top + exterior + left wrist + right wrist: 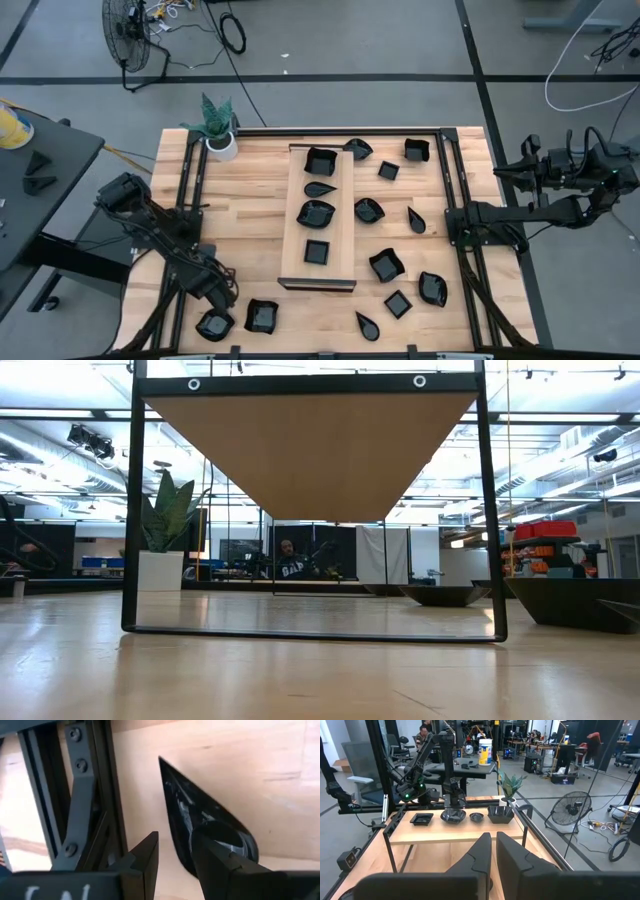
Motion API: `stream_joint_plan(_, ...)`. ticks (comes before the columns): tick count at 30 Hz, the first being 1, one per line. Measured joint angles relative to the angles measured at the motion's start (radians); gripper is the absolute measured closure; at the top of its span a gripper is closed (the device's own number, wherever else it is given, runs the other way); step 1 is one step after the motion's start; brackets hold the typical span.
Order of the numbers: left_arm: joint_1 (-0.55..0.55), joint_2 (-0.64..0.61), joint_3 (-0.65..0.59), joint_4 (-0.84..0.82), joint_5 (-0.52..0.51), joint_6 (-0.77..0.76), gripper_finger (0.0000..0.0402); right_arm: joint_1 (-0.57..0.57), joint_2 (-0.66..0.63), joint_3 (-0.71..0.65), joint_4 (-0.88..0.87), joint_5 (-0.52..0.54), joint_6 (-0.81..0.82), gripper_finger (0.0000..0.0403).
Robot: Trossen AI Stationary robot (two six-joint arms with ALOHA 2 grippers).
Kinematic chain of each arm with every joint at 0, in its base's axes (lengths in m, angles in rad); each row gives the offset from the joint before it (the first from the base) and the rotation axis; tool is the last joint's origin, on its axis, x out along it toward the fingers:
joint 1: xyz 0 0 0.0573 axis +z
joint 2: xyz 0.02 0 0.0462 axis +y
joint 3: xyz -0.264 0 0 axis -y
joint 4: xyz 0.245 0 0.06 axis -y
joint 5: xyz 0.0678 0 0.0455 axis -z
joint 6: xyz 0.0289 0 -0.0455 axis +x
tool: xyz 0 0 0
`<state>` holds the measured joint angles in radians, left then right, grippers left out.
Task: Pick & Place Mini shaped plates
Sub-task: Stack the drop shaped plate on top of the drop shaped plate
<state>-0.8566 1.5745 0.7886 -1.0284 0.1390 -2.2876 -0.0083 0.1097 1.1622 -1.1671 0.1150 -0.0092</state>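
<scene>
Plate (pixel 210 820) at lower left of high view sits under part-open left claw: pinch it by its rim, lift it level toward the board (pixel 297 215); right claw (pixel 492 847) clenched, idle at right edge.

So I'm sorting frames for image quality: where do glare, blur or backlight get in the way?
Left wrist view: the left gripper is open at a black plate; its glossy face throws pale glare and the fingers look soft. Low view: bright ceiling lights backlight the scene, leaving the wooden board flat and shaded. High view: even light, only small highlights on the plates. Right wrist view: the near fingers look soft, the room sharp.
</scene>
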Motion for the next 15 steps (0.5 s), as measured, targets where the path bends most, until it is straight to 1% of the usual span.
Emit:
stream_joint_plan(10, 0.000, 0.000, -0.030, 0.062, -0.057, 0.021, 0.0281, 0.000, 0.000, 0.000, 0.000, 0.000, 0.000, 0.0369)
stream_joint_plan(15, 0.000, 0.000, -0.031, 0.063, -0.057, 0.027, 0.0298, 0.000, 0.000, 0.000, 0.000, 0.000, 0.000, 0.0369)
